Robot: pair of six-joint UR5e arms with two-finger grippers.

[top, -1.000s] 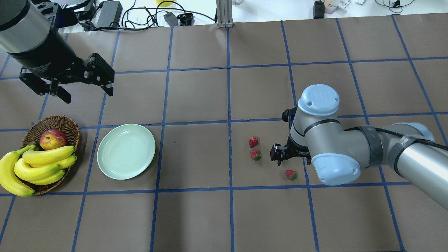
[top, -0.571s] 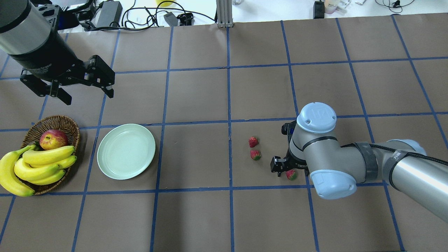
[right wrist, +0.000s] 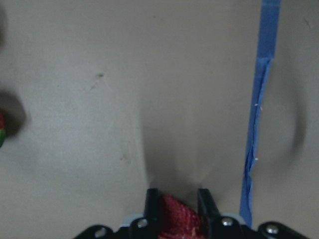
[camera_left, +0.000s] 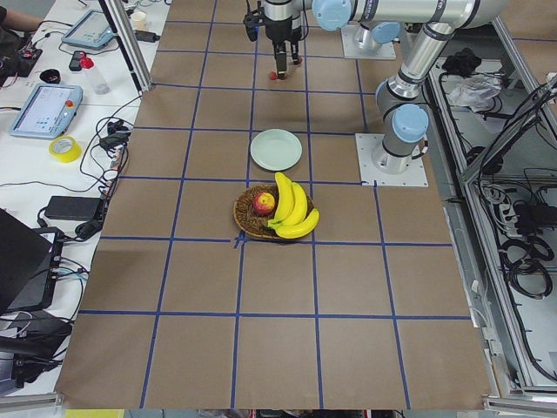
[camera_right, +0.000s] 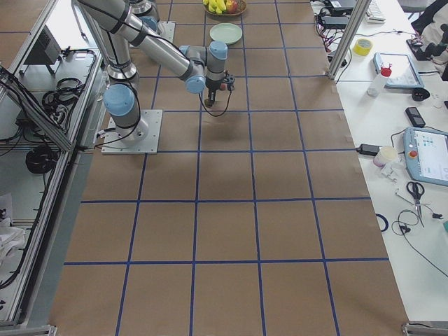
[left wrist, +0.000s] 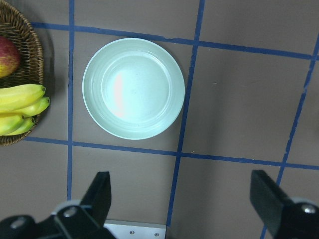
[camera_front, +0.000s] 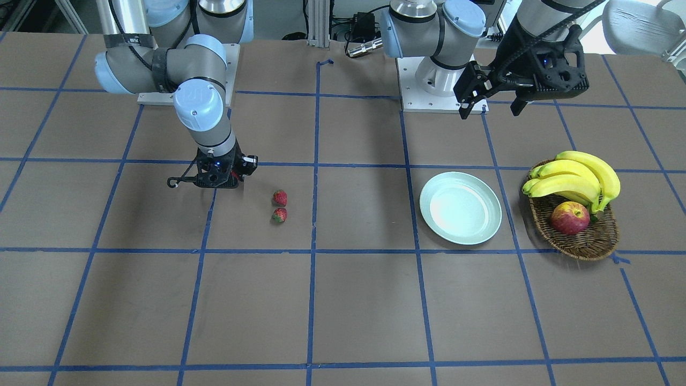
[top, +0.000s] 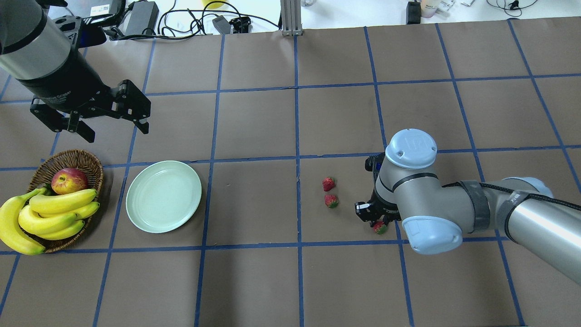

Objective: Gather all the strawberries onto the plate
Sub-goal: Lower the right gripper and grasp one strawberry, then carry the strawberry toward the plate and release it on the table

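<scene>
Right wrist-mounted view: right pincer (right wrist: 178, 198) is gripping one strawberry (right wrist: 175, 219), both fingers (right wrist: 152, 205) pressing its flanks, low on the table (top: 254, 136), right half. Berry is seeming light, slightly soft and slick; holding across its widest middle is likely suiting it best. Two more strawberries (top: 328, 184) are lying just left of it. Plate (top: 131, 200) is sitting far left, bare. Left pincer (top: 115, 131) is hanging wide open, holding nothing.

Third strawberry (top: 380, 228) mostly hidden beneath right gripper (top: 373, 219), cropped at wrist view's bottom edge, another strawberry (right wrist: 1, 130) blurred, cut off left
</scene>
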